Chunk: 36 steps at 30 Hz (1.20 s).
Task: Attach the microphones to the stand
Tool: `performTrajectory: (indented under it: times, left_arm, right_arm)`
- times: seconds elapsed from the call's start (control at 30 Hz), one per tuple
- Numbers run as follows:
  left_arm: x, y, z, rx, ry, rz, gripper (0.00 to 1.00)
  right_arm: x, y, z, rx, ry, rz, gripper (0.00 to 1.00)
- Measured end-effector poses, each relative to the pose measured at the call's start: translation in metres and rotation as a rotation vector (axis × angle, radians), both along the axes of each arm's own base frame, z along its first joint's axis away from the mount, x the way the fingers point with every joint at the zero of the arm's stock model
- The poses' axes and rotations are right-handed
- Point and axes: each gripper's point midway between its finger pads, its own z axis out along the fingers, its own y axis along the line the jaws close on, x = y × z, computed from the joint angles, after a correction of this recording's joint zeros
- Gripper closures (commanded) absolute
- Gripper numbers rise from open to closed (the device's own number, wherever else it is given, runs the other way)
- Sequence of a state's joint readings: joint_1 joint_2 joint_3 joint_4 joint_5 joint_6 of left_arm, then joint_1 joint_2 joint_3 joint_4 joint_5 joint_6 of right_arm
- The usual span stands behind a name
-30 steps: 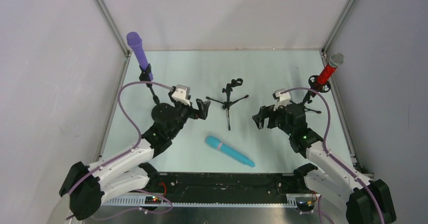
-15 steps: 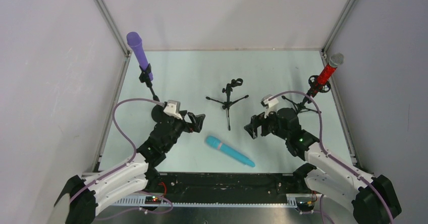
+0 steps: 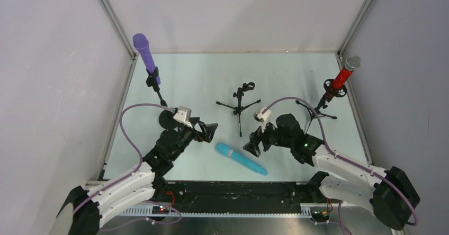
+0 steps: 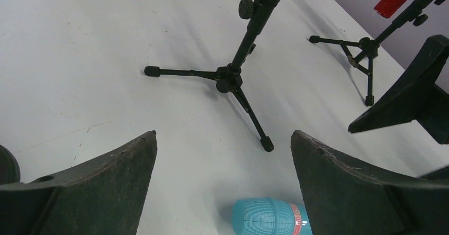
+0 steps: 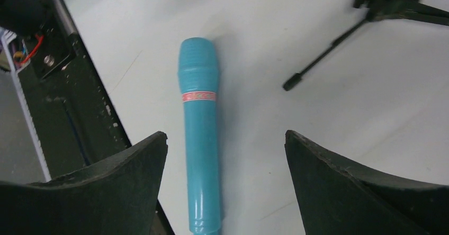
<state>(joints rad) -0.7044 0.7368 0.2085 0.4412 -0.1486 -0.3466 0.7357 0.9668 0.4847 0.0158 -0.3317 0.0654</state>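
- The teal microphone [image 5: 201, 134] lies flat on the bench [image 3: 185, 76] near its front edge, between the two arms. It is the one unit not yet mounted.
- Appearance: teal-blue body, ribbed rounded head, pink ring below the head, smooth handle.
- The right pincer [image 3: 253, 144] hovers over the handle, wide and empty, jaws either side of the body, apparently lined up for a pick.
- The left pincer [image 3: 207, 132] is wide and empty beside the head. It faces the empty stand [image 3: 239, 105], the likely target.
- The purple microphone [image 3: 144, 52] and red microphone [image 3: 343, 75] are mounted at far left and far right.
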Motion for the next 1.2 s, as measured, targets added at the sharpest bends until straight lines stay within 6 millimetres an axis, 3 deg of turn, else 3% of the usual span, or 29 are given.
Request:
performTrajectory:
  times: [0.3,0.5,0.8,1.2]
  left_arm:
    - [-0.001,0.000,-0.001,0.015,-0.008,-0.009,0.00]
    - [-0.001,0.004,-0.010,0.039,-0.007,0.003,0.00]
    - [-0.001,0.016,-0.009,0.038,-0.025,0.054,0.00]
    - [0.001,0.026,-0.010,0.047,-0.021,0.104,0.00]
  right_arm:
    - [-0.034,0.040,-0.020,-0.146,0.036,0.194,0.14]
    - [-0.043,0.057,-0.037,-0.289,0.049,0.230,0.15]
    - [-0.043,0.045,-0.075,-0.550,0.077,0.177,0.17]
    - [-0.045,0.032,-0.105,-0.757,0.099,0.156,0.24]
